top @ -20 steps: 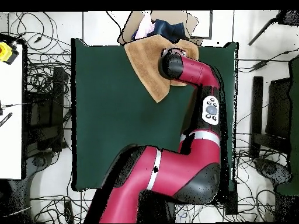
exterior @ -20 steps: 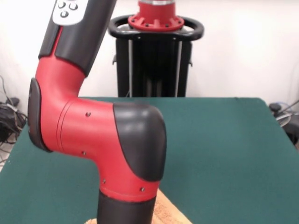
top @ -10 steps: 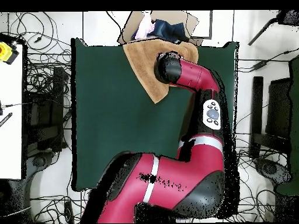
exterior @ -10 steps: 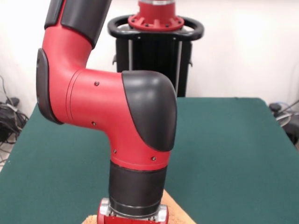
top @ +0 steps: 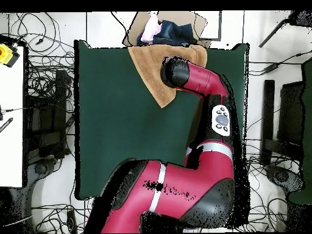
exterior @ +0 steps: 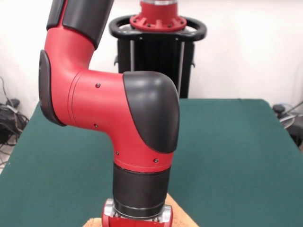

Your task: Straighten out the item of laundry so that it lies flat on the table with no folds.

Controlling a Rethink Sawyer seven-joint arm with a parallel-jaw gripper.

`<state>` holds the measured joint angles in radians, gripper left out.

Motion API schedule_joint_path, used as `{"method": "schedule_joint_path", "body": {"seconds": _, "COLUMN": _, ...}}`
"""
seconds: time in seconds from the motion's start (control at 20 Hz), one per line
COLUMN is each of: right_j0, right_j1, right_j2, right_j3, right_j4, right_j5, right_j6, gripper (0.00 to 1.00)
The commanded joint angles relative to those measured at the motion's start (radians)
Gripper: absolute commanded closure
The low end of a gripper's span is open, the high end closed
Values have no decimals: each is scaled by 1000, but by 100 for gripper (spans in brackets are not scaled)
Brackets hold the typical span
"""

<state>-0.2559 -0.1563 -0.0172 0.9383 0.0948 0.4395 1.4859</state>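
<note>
The towel [top: 149,70], light orange-tan, lies at the far end of the dark green table [top: 116,122] in the overhead view, one corner pointing toward the table's middle. My arm's wrist [top: 177,72] stands over its right part and hides it. In the front view only a sliver of towel [exterior: 181,216] shows at the bottom edge, beside the wrist's red flange [exterior: 137,216], on the table [exterior: 227,151]. The gripper is hidden below the wrist and cut off by the picture's edge.
An open cardboard box [top: 198,27] with dark and pale clothes stands just beyond the table's far edge, next to the towel. My pedestal [exterior: 158,52] stands behind the table. Cables lie on the floor around the table.
The wrist has risen in the front view, so its black cuff and red flange now show. In the overhead view it shifted slightly left over the towel. The towel's far edge no longer reaches over the box.
</note>
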Motion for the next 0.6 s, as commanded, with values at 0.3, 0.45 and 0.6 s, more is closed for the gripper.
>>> {"method": "schedule_joint_path", "body": {"seconds": 0.3, "right_j0": 29, "right_j1": 9, "right_j2": -19, "right_j3": 183, "right_j4": 43, "right_j5": 106, "right_j6": 283, "gripper": 100}}
{"method": "schedule_joint_path", "body": {"seconds": 0.45, "right_j0": 25, "right_j1": 4, "right_j2": -12, "right_j3": 200, "right_j4": 28, "right_j5": 63, "right_j6": 268, "gripper": 100}}
{"method": "schedule_joint_path", "body": {"seconds": 0.6, "right_j0": 19, "right_j1": 8, "right_j2": -5, "right_j3": 203, "right_j4": 17, "right_j5": 48, "right_j6": 248, "gripper": 100}}
